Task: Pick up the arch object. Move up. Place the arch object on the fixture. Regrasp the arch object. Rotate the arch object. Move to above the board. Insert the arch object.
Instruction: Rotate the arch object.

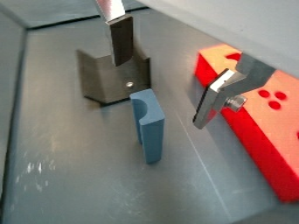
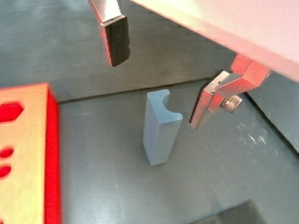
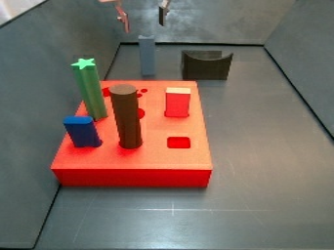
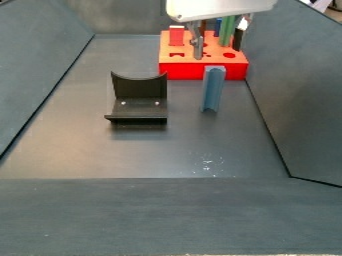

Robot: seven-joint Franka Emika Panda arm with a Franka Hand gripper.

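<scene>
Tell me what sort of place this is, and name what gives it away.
Probably a robot lab's test bin for peg insertion. The grey walled floor holds a red board with shaped holes and pegs, a dark fixture, and an upright arch object. The open hand hovers above that piece.

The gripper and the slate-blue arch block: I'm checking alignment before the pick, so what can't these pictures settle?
- Gripper: in a side view the top edge crops it, small and blurred.
- In a side view the gripper overlaps the red board, hiding its pegs.
- Slate-blue arch block: its notch is too small to see in a side view.
- Dark fixture: a finger hides part.
</scene>
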